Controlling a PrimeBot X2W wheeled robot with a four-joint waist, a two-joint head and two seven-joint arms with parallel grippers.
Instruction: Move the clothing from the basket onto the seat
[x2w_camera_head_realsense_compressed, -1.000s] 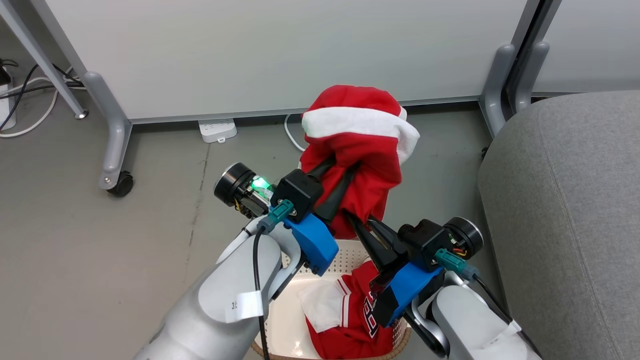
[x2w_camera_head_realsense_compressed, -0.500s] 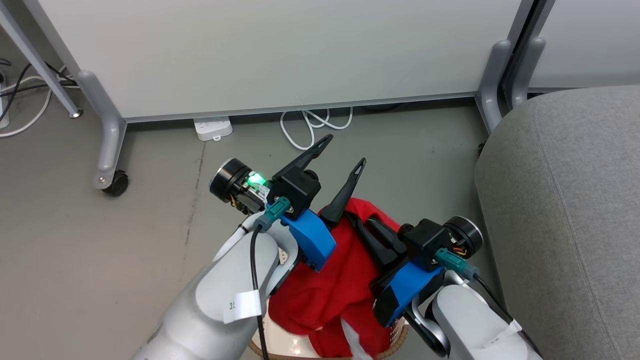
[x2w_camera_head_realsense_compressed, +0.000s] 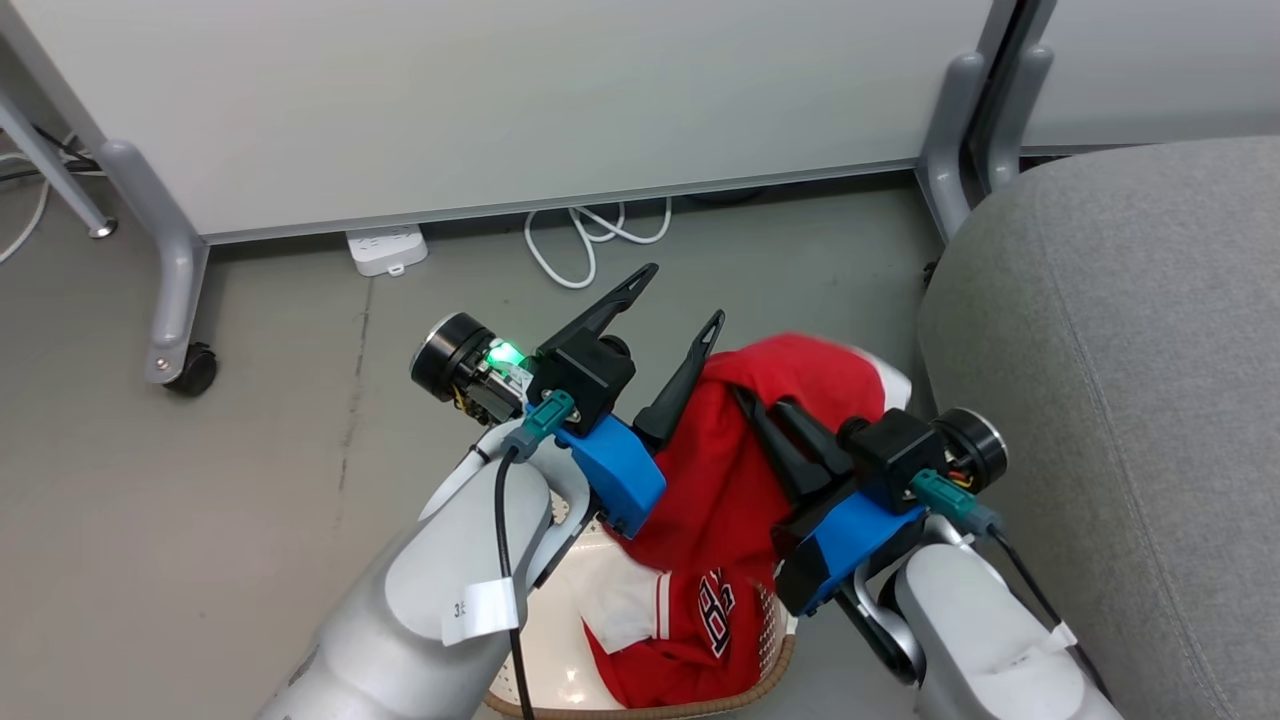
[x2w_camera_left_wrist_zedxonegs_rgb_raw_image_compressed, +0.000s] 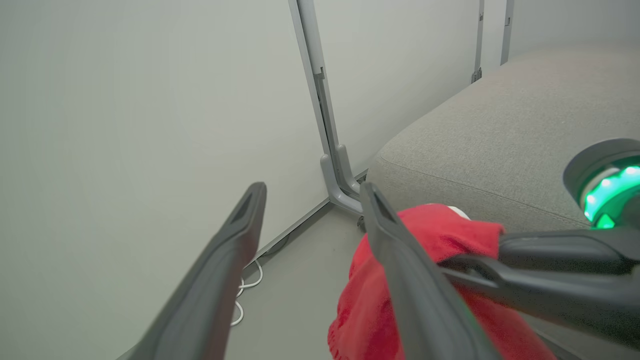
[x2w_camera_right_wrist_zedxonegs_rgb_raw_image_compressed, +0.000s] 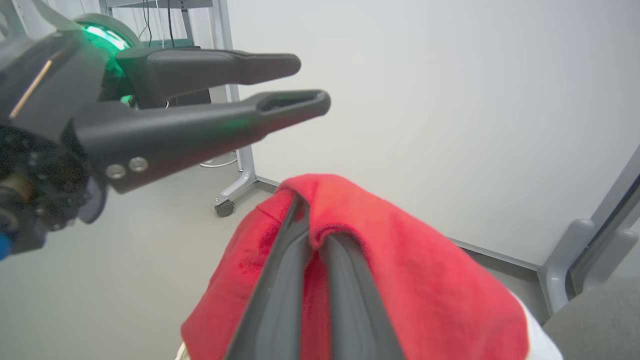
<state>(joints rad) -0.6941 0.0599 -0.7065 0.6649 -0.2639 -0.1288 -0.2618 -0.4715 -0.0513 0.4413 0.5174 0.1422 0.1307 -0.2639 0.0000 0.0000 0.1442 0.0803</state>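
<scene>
A plain red garment (x2w_camera_head_realsense_compressed: 810, 365) with a white edge drapes over my right gripper (x2w_camera_head_realsense_compressed: 762, 400), which is shut on it above the basket's right side, close to the seat (x2w_camera_head_realsense_compressed: 1120, 350). In the right wrist view the right gripper (x2w_camera_right_wrist_zedxonegs_rgb_raw_image_compressed: 315, 235) has its fingers buried in the red garment (x2w_camera_right_wrist_zedxonegs_rgb_raw_image_compressed: 400, 250). My left gripper (x2w_camera_head_realsense_compressed: 683, 294) stands open and empty just left of the fabric, and it is also open in its own view (x2w_camera_left_wrist_zedxonegs_rgb_raw_image_compressed: 312, 192). A red jersey (x2w_camera_head_realsense_compressed: 690, 620) with white trim lies in the cream basket (x2w_camera_head_realsense_compressed: 760, 680).
White partition panels stand behind on grey legs, one with a caster (x2w_camera_head_realsense_compressed: 190, 370). A power strip (x2w_camera_head_realsense_compressed: 385, 250) and a coiled white cable (x2w_camera_head_realsense_compressed: 590, 235) lie on the grey floor by the panels. The seat's rounded corner sits right beside the basket.
My left gripper opened and let go of the plain red garment. The garment dropped and now hangs from my right gripper, which has shifted right toward the seat. The camera has turned slightly.
</scene>
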